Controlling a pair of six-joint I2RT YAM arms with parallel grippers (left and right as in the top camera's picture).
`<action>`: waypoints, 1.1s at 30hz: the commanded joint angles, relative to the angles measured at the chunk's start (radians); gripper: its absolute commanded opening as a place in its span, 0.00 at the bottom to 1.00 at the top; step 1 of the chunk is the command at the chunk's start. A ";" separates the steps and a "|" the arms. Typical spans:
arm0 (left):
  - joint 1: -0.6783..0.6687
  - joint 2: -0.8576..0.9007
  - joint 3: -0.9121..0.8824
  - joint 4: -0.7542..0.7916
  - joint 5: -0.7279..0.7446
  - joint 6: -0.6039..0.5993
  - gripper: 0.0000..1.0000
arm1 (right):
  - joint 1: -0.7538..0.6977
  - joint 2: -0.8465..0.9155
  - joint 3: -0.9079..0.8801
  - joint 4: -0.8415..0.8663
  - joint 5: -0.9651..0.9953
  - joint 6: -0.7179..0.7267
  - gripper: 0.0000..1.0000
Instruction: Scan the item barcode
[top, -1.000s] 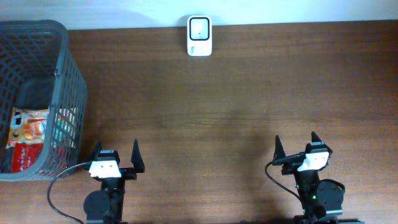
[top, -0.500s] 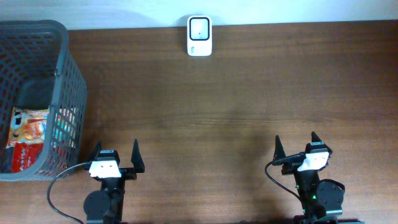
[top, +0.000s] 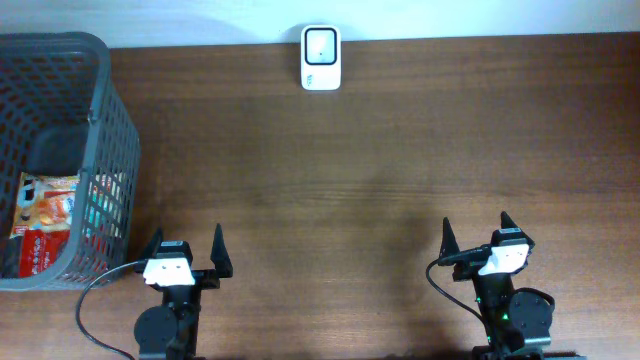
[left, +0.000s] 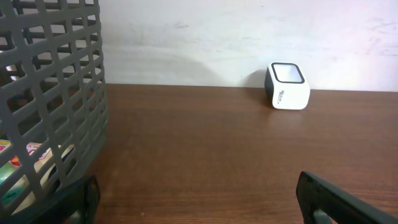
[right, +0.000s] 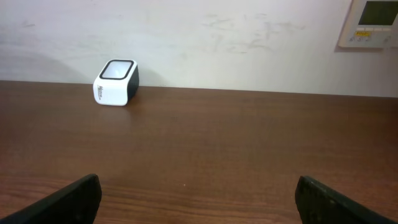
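Item: an orange packet (top: 45, 225) is seen lying inside the basket (top: 112, 120), to the left of the left gripper (top: 188, 240) and slightly ahead of it. It is not held by anything.
Barcode: it cannot be made out on the packet in these views.
Basket: it is placed just beside the left gripper, on its left side, and is not touched by it.
Scanner: the scanner (top: 321, 58) stands well ahead of both grippers, ahead-right of the left one and ahead-left of the right gripper (top: 476, 228). Its window is turned upward.
Left gripper: the jaws are spread wide and nothing is held between them.
Right gripper: the jaws are also spread wide and empty, well apart from the item.
Done: nothing yet, as it is judged; the item is still in the basket.
Left: the item must be taken out, brought to the scanner, and its barcode shown to the window.
Change: no difference from the earlier frames is found; the arms, item and scanner are in the same places.
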 joint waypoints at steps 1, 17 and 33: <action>0.006 -0.007 -0.002 -0.006 0.011 -0.003 0.99 | -0.007 -0.004 -0.008 -0.003 0.005 -0.006 0.98; 0.006 -0.007 -0.002 0.122 0.229 -0.014 0.99 | -0.007 -0.004 -0.008 -0.003 0.005 -0.006 0.99; 0.006 0.118 0.516 0.225 0.415 0.097 0.99 | -0.007 -0.004 -0.008 -0.003 0.005 -0.006 0.98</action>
